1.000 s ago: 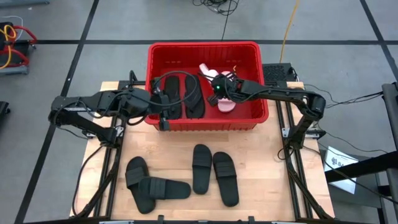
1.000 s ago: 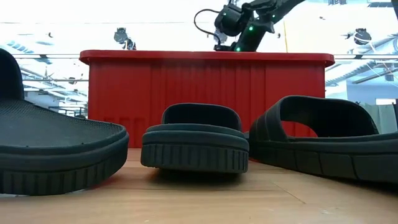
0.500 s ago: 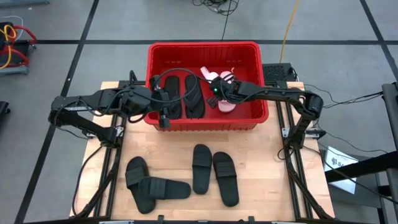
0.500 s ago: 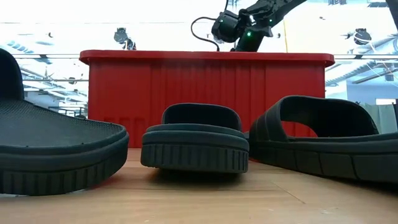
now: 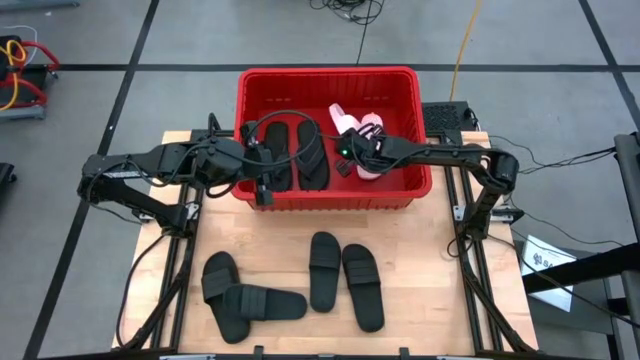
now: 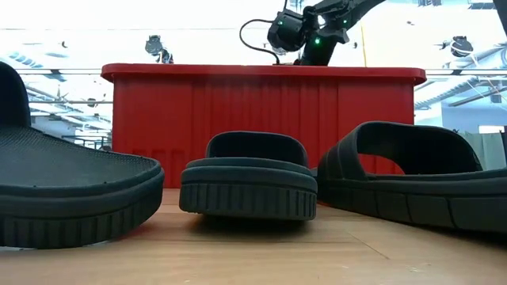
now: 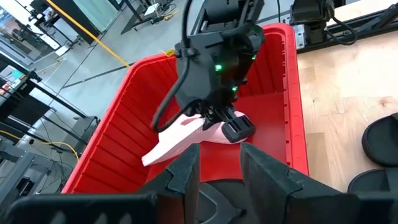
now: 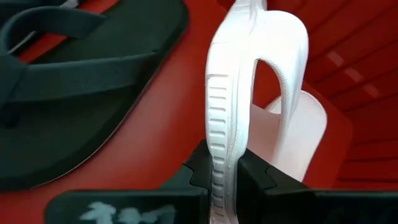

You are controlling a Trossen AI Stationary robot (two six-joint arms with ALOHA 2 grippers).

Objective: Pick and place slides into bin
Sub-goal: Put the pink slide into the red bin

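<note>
The red bin stands at the table's far edge. In it lie two black flip-flops and a light pink slide. My right gripper hangs over the bin's middle, shut on a second pink slide, which also shows in the right wrist view. My left gripper hovers open over the bin's near left part, above the flip-flops, with nothing between its fingers. Several black slides lie sole down on the table's near half. My right gripper pinches the pink slide's sole across its thickness, between its two fingers, at the sole's ribbed side edge. The fingers slant down from the table's right. The slide stands on edge, strap to one side, lifted clear of the bin floor.
In the low view the black slides fill the foreground in front of the bin's near wall. Bare table shows between them and the bin. Both arms reach over the bin's rim from either side.
My right gripper has turned at the wrist and shifted slightly toward the bin's near side while staying shut. The pink slide has swung round with it above the bin floor.
</note>
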